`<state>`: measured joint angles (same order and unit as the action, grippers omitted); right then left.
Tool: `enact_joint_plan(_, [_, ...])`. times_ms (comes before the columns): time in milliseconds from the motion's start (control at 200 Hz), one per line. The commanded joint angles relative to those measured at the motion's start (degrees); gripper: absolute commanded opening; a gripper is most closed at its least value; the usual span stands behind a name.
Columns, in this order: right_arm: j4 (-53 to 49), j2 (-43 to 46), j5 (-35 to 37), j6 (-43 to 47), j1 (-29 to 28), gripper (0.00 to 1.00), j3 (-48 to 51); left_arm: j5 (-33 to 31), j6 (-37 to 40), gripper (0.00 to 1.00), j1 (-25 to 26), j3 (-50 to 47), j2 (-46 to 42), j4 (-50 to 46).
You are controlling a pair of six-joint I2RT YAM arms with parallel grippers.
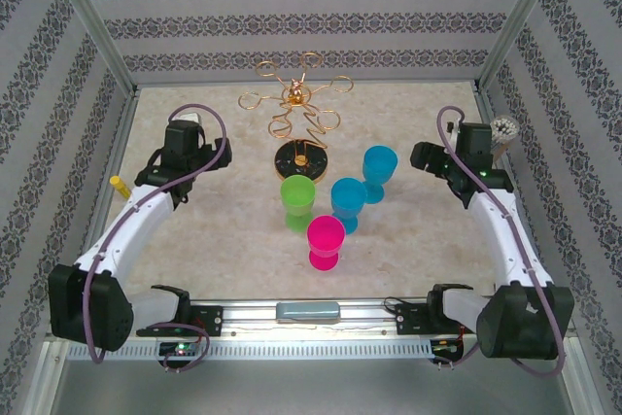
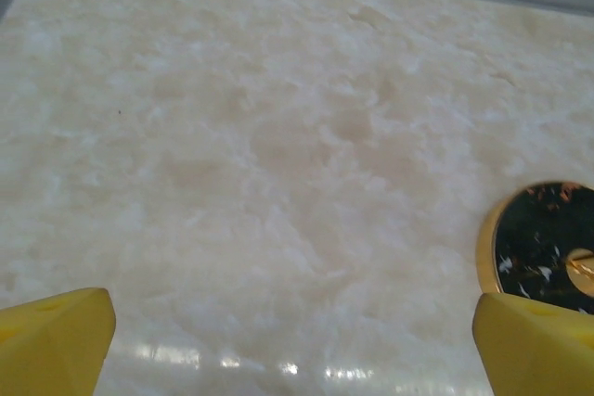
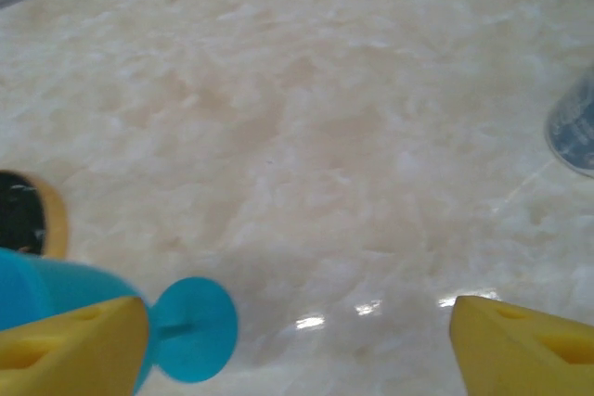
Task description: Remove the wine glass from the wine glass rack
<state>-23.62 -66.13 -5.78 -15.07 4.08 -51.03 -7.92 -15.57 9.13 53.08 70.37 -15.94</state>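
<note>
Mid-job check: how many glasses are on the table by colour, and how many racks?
Green glass: 1
Blue glasses: 2
Pink glass: 1
Gold wire rack: 1
Total: 5

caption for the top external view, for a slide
Gold wine glass rack, with green glass, pink glass and two blue glasses standing in front of it

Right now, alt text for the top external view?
A gold wine glass rack stands back centre, rings empty. Before it stand four upright plastic wine glasses: green glass, near blue glass, far blue glass, pink glass nearest. Left arm and right arm flank them.
</note>
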Motion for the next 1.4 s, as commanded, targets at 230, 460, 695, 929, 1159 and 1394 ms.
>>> enact_joint_plan(230, [24.46, -6.65, 9.24, 4.67, 0.76, 0.97, 10.69, -9.45, 8.16, 1.00, -1.64, -7.41, 3.90, 18.35])
enact_joint_plan(460, [34.24, -10.56, 11.27, 5.14, 1.12, 0.98, 14.79, -9.72, 10.89, 1.00, -1.92, -16.90, 4.55, 34.27])
enact_joint_plan(695, [47.39, -13.82, 11.58, 5.67, 1.04, 0.98, 19.49, -8.28, 11.70, 1.00, -3.00, -22.41, 7.75, 47.29])
enact_joint_plan(929, [55.82, -16.57, 9.77, 5.46, 0.72, 0.98, 21.15, -3.96, 11.54, 1.00, -4.91, -23.22, 7.49, 49.22])
enact_joint_plan(1159, [57.10, -16.60, 10.33, 6.87, -0.68, 0.98, 21.66, -3.95, 12.81, 1.00, -5.43, -25.18, 5.55, 48.17])
enact_joint_plan(1394, [59.16, -16.36, 11.59, 8.26, -2.08, 0.98, 22.82, -5.22, 13.63, 1.00, -5.43, -29.84, 10.09, 57.09])
